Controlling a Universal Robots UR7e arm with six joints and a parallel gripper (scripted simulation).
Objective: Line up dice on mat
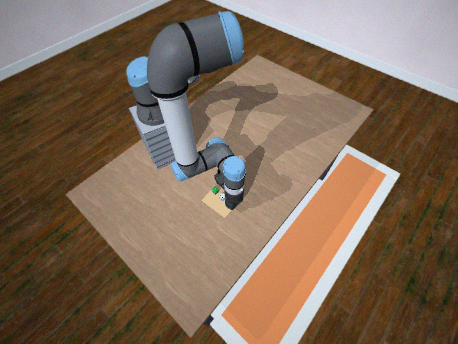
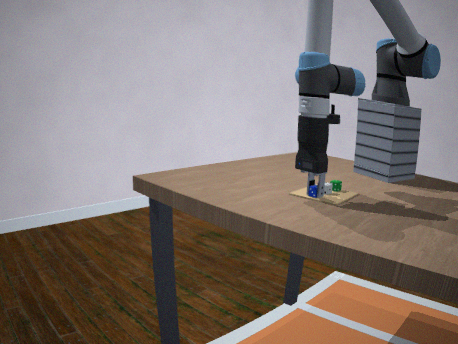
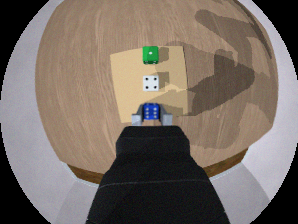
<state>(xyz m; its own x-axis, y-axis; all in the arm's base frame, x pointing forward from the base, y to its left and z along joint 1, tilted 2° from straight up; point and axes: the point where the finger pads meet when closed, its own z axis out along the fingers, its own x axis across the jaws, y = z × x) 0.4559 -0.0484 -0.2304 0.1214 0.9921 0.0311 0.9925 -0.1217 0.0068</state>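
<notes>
A small tan mat lies on the wooden table; it also shows in the top view [image 1: 219,202] and the exterior view [image 2: 325,195]. A green die [image 3: 150,52] sits at the mat's end nearest the robot's base, also in view in the top view [image 1: 214,190] and the exterior view [image 2: 336,185]. A white die [image 3: 152,83] stands at the mat's middle. My gripper [image 3: 150,109] is shut on a blue die [image 3: 150,112] at the mat's far end, down at the mat. The three dice stand roughly in one line.
The robot's grey ribbed base block [image 2: 387,138] stands on the table behind the mat. An orange panel with a white frame [image 1: 310,250] lies on the floor beside the table. The table's edge [image 3: 133,179] is close beyond the mat's far end.
</notes>
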